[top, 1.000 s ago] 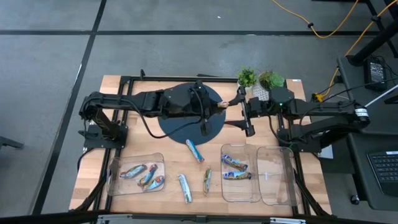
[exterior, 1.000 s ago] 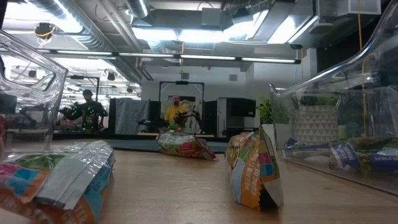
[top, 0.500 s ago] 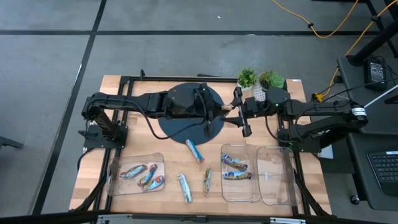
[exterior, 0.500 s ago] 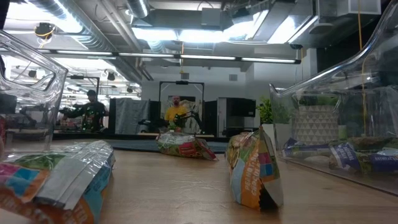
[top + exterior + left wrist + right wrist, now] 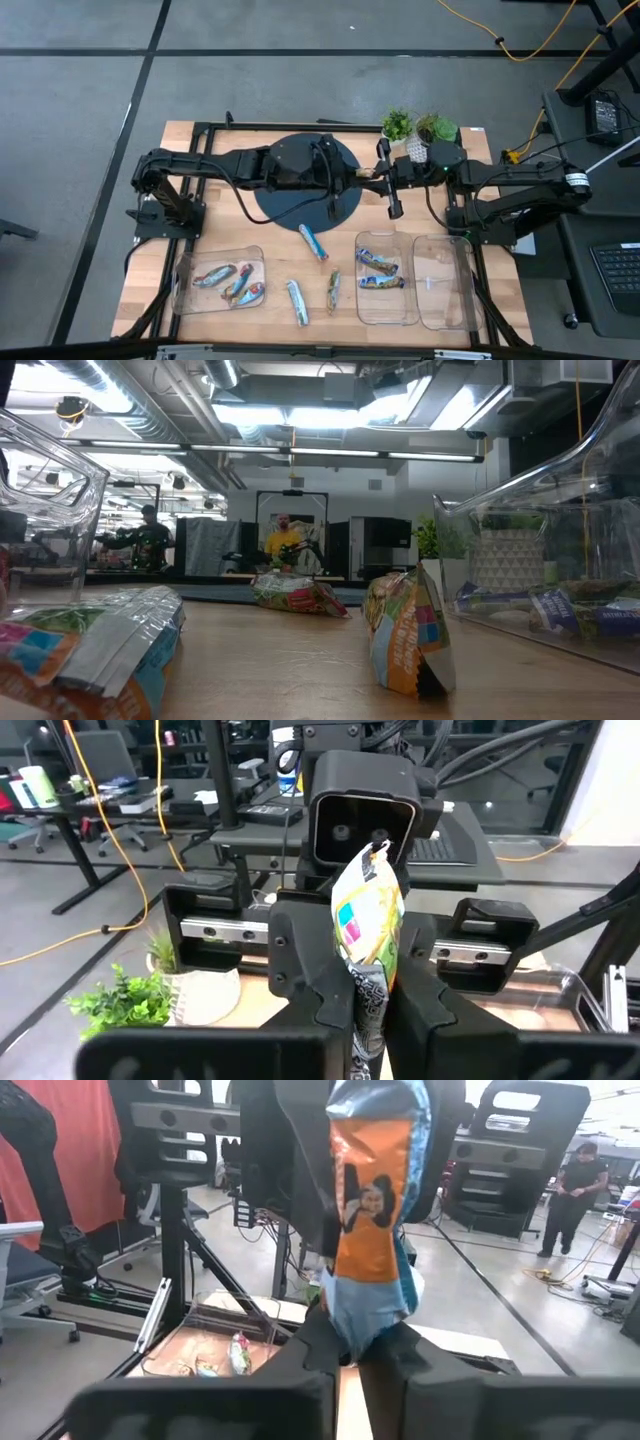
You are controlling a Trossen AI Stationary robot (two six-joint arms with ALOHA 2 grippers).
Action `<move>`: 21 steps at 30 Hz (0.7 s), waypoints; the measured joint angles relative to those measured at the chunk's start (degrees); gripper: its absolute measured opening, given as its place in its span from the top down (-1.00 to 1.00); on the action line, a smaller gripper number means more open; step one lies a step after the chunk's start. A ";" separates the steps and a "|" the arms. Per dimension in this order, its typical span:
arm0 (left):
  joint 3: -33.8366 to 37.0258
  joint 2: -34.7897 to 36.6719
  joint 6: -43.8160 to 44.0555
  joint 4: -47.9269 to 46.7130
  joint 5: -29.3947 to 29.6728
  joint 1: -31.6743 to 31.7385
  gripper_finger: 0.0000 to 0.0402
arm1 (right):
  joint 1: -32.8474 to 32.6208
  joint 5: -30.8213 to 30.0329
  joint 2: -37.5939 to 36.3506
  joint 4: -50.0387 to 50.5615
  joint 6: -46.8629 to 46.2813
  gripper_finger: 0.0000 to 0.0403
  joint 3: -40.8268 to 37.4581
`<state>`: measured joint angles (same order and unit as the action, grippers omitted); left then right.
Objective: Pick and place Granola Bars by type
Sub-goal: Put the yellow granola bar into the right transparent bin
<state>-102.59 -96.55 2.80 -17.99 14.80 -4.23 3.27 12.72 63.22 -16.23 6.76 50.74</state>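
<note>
Left claw (image 5: 362, 174): clamped on one granola bar (image 5: 368, 916).
Right claw (image 5: 378, 176): clamped on the same bar, above the desk (image 5: 270, 309).

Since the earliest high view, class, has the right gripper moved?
Barely. The right gripper has only closed; both grippers grip one granola bar above the table.

Both arms (image 5: 240, 165) are matte black, built of boxy jointed links. Thin black cables (image 5: 290, 205) loop alongside them. The right arm (image 5: 520, 185) bears a small white label near its elbow.
</note>
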 joint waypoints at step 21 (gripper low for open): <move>0.11 3.02 6.15 -14.19 -4.84 -1.54 0.01 | -0.02 -6.37 -5.88 12.90 8.25 0.92 0.11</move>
<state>-102.48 -93.53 8.95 -32.18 9.96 -5.77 3.25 6.35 57.34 -3.33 15.01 50.85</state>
